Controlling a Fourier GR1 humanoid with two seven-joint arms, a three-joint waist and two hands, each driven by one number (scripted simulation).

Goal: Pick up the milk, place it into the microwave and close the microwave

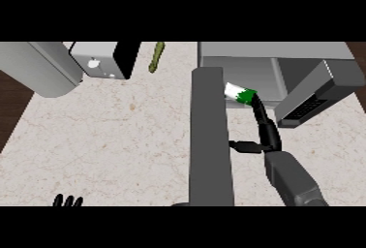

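The milk [238, 94], a white carton with a green end, lies tilted at the mouth of the open microwave [250, 58] at the back right. My right hand [270, 140] reaches up from the lower right. Its straight fingers [262, 116] touch the carton's green end, and the thumb sticks out to the left, well away from the carton. The microwave's grey door [211, 140] stands open toward me as a long slab just left of that hand. At the lower left edge my left hand [68, 200] rests open, fingers up.
A dark panel with a keypad [314, 99] angles out at the microwave's right. A white and black appliance [107, 59] and a thin green vegetable [156, 57] sit at the back. A grey block [39, 68] stands at the far left on the speckled counter [107, 140].
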